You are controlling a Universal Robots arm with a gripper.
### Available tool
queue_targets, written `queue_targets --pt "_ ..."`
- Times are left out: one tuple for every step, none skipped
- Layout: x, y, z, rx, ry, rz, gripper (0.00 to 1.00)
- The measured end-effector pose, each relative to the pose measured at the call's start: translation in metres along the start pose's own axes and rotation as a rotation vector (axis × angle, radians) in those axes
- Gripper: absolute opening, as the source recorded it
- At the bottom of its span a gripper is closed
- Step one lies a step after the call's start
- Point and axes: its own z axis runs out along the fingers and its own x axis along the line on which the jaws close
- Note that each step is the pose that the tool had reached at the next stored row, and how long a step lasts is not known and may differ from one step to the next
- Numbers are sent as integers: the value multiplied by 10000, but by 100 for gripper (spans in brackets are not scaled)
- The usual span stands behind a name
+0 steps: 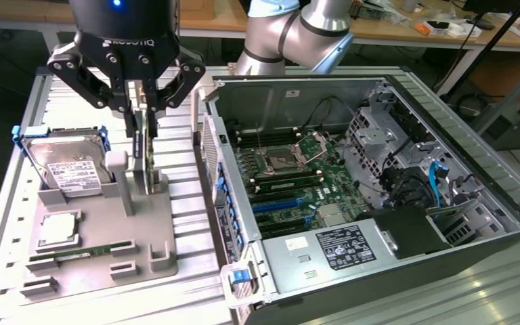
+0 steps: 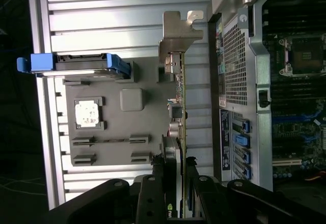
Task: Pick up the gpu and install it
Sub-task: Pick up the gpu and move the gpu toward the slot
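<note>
The black, two-fingered end effector (image 1: 143, 132) hangs over the grey moulded parts tray (image 1: 106, 267) on the ribbed metal worktop (image 1: 187, 203). It is pinching the top edge of the gpu (image 1: 149, 157), a slim dark expansion card with a long silvery bracket at one end. The jaws are pressed against the card's two faces. The card stands upright on its edge with its lower part down in the tray's slotted post. I therefore judge that the grasp is made but the card is not yet lifted clear.

None of the installation is done. The tall open computer case (image 1: 477, 223) lies beside the tray on the exterior view's right. The blue expansion slots (image 1: 283, 205) on its green motherboard are bare.

The exterior view gives the card's height above the tray and the inside of the case. It also shows the silver hard drive in its blue frame (image 1: 66, 166) and a thin green memory stick (image 1: 84, 252).

The wrist view looks straight down the gpu (image 2: 179, 96). There it is a thin line running from the end effector (image 2: 178, 170) to the silvery bracket (image 2: 178, 35). That view confirms one jaw on each side of the card. It also shows that the card lies parallel to the case's perforated rear panel (image 2: 235, 46), just beside it.
</note>
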Motion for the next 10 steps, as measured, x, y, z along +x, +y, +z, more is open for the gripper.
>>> queue_targets --pt "0 0 -4 0 0 0 27" --pt "0 0 -8 0 0 0 27" --pt "0 0 -13 0 0 0 27" --pt "0 0 -18 1 0 -1 27" --pt "0 0 -22 0 0 0 27" --pt "0 0 -28 1 0 0 27" --pt "0 0 -33 0 0 0 27" --pt "0 0 -37 0 0 -1 27" --pt "0 0 -42 0 -1 0 27" --pt "0 0 -47 0 0 -1 27"
